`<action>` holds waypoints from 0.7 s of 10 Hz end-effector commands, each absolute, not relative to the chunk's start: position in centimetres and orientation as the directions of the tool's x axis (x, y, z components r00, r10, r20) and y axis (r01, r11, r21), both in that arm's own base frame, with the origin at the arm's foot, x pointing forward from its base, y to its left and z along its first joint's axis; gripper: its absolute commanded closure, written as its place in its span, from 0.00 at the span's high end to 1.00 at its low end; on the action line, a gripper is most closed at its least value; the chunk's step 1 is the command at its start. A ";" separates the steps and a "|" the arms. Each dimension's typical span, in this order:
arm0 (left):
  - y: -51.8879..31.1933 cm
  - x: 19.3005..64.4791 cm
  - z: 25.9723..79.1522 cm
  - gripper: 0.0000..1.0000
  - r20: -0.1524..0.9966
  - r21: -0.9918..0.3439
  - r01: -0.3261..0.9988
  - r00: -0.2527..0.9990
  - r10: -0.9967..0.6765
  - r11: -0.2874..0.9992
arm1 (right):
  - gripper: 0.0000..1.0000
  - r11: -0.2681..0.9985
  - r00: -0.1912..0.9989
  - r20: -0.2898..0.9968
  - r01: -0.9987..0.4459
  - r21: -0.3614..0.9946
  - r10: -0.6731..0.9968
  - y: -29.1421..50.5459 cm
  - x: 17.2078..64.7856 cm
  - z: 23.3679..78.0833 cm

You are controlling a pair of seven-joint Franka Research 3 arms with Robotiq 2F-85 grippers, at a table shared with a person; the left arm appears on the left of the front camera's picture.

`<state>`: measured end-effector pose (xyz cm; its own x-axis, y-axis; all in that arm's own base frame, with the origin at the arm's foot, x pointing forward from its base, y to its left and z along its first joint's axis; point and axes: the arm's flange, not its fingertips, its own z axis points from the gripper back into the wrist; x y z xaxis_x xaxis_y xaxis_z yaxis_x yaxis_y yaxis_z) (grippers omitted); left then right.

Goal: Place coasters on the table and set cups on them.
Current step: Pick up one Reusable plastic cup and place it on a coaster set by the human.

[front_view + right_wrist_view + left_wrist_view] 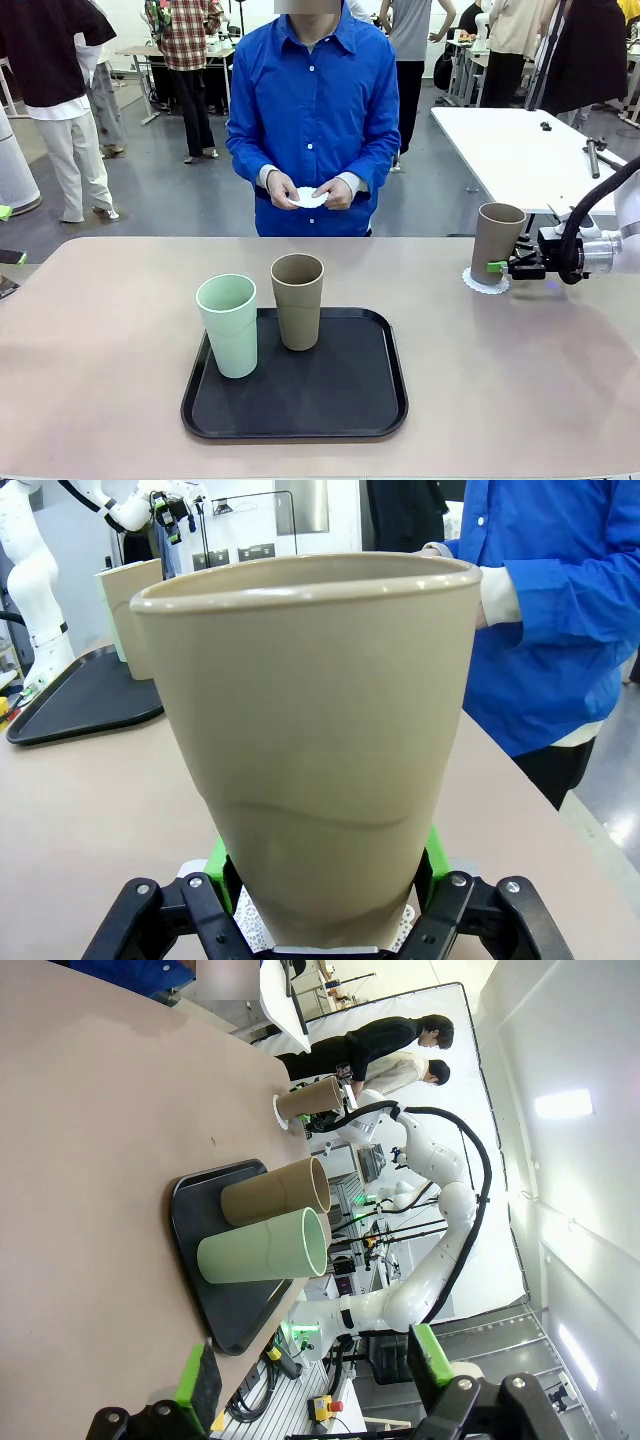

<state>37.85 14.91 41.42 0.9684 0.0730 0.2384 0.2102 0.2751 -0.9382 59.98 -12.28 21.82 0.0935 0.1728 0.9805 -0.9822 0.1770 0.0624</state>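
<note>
On the table [120, 330] at the far right lies a white lacy coaster [485, 281], and a tan cup [497, 242] stands upright with its base on it. My right gripper [497, 266] is shut on that cup low down; in the right wrist view its green pads [226, 865] press both sides of the cup [310, 740], with the coaster [403, 924] peeking out below. A mint green cup [229, 325] and a second tan cup [298, 300] stand on the black tray [295, 420]. The person holds another coaster [308, 198] in both hands. My left gripper [312, 1365] is open and holds nothing.
The tray [190, 1220] sits near the table's front middle, and the left wrist view shows both cups [265, 1245] on it. The person in a blue shirt [315, 110] stands at the far edge. A white table [520, 150] stands behind at the right.
</note>
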 end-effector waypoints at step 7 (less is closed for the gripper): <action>15.0 37.7 41.5 1.00 0.247 -0.938 0.220 0.966 0.073 0.268 | 0.81 0.170 0.130 0.980 -0.980 0.104 0.149 -12.2 60.6 22.1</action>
